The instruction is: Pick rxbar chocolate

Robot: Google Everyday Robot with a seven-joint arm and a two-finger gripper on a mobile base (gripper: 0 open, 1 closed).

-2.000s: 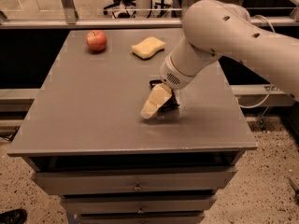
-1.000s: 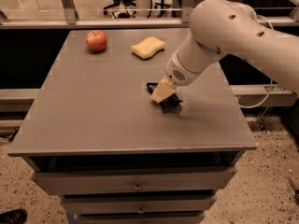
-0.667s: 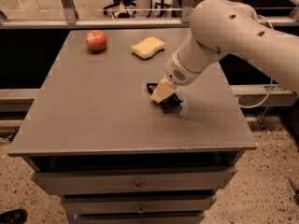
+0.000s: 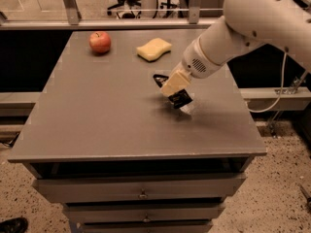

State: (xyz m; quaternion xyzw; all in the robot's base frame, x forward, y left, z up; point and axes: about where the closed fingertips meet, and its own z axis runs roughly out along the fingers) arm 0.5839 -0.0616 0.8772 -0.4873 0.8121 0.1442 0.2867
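The rxbar chocolate (image 4: 181, 100), a flat bar in a glossy black wrapper, is clamped in my gripper (image 4: 173, 89) over the right middle of the grey table (image 4: 97, 110). The bar hangs tilted, its lower end just above the tabletop, with a shadow under it. The cream fingers (image 4: 171, 85) are closed around the bar's upper part, and a black end shows behind them at the upper left. My white arm reaches in from the upper right.
A red apple (image 4: 99, 41) sits at the back left of the table. A pale yellow wavy-edged sponge (image 4: 153, 49) lies at the back middle. Drawers (image 4: 141, 191) run below the front edge. A cable hangs at the right.
My gripper has closed onto the black bar and risen slightly, tilting the bar up off the tabletop. Apple and sponge have not moved.
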